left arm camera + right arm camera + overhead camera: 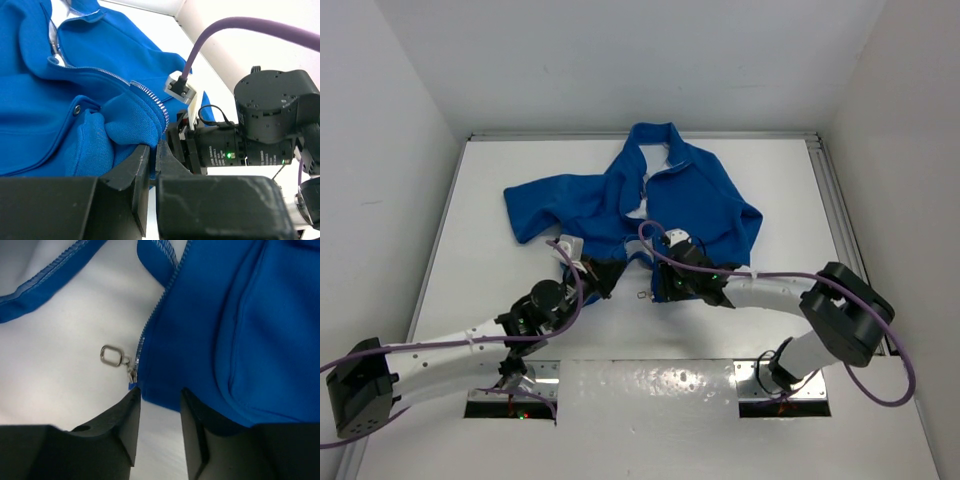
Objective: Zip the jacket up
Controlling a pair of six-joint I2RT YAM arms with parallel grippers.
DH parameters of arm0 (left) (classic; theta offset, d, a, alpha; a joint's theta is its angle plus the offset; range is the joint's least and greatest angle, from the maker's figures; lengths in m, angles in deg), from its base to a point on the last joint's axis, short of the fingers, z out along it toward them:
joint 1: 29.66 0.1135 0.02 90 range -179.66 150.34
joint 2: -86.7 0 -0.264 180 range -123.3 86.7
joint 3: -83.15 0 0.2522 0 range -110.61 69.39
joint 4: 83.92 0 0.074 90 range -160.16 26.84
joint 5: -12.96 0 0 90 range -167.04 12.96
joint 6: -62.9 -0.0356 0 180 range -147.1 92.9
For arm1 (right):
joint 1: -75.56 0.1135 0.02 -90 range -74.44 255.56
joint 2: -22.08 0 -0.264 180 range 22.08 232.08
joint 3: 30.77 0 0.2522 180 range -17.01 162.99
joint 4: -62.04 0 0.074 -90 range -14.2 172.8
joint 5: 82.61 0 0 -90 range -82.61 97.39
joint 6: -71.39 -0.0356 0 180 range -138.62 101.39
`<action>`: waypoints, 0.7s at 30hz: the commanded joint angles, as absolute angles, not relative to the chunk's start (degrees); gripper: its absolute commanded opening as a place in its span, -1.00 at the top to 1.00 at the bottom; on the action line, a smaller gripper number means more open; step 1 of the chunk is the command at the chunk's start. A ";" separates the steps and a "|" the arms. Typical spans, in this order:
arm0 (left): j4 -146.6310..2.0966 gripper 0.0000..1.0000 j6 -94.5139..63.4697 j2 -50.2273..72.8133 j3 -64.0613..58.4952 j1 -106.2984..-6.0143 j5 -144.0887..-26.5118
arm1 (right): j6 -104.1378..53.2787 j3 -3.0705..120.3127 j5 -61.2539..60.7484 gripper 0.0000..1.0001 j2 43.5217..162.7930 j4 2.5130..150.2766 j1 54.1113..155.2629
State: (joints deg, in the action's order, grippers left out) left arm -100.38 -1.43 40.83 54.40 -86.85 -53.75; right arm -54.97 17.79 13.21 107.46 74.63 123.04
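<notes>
Presently the left gripper (152, 150) is pressed together at the near hem of the jacket (700, 200), with fleece bunched against its fingertips. I judge it a pinch on a fold of the hem, though my own fingers cover the actual line of contact. The jacket lies on the table (510, 180) toward the far wall, collar away from me, front open, the two front edges well apart at the bottom. Between my arms the pull ring (113, 356) lies flat on the bare table beside the slider (132, 374), which sits at the foot of the zipper teeth (152, 315) on the right-hand front panel. The right gripper (160, 400) stands spread, jaws either side of that panel's bottom corner, just beside the slider and holding nothing. Risks noted: closing as it stands, the right gripper would take fleece and not the ring, which lies outside the jaws; the soft fabric could slip from the left pinch, or the whole garment could drag if pulled; drawing the slider before the other edge is seated in it would run it up one side only; the two wrists work close together, so a sideways move could knock one against the other. Not established: the end pin of the opposite zipper half, which I find in no view; which half the teeth in the left wrist view belong to; the hem in the top view, covered there by both arms
</notes>
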 commanded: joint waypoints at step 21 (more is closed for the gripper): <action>-97.85 1.00 -1.53 44.60 53.74 -86.79 -45.58 | -51.57 23.86 25.58 0.15 115.94 75.62 127.59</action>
State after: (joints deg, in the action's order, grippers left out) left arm -96.75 -1.37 43.91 54.40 -86.85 -46.93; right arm -51.96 22.08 22.52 114.94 75.00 126.80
